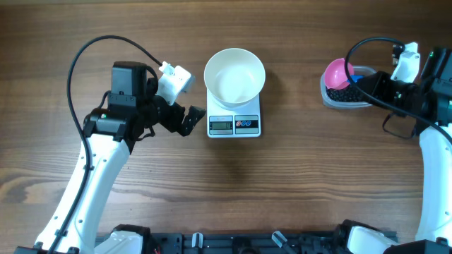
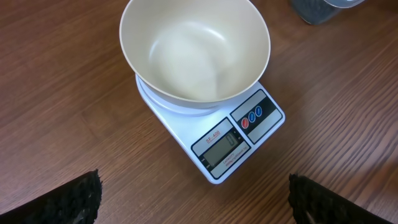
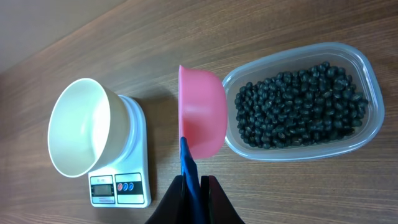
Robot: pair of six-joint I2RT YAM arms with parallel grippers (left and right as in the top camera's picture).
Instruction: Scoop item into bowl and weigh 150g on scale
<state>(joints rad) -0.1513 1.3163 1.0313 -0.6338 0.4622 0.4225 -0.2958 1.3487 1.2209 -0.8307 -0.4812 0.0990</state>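
The white bowl (image 1: pixel 234 74) (image 2: pixel 194 50) (image 3: pixel 78 127) stands empty on the white scale (image 1: pixel 234 124) (image 2: pixel 233 140) (image 3: pixel 124 183). Black beans (image 1: pixel 346 95) (image 3: pixel 298 102) fill a clear plastic tub (image 1: pixel 325 95) (image 3: pixel 367 68) at the right. My right gripper (image 1: pixel 367 81) (image 3: pixel 198 190) is shut on the blue handle of a pink scoop (image 1: pixel 336 73) (image 3: pixel 202 118). The scoop is turned on its side at the tub's left end, so its inside is hidden from my right wrist camera. Just left of the scale, my left gripper (image 1: pixel 187 120) (image 2: pixel 194 186) hangs open, fingertips (image 2: pixel 81 196) wide apart and holding nothing.
Bare wooden table (image 1: pixel 282 183) lies between scale and tub and along the whole front. The left arm's body and black cable (image 1: pixel 85 63) occupy the left side. The right arm (image 1: pixel 431 141) stands at the right edge.
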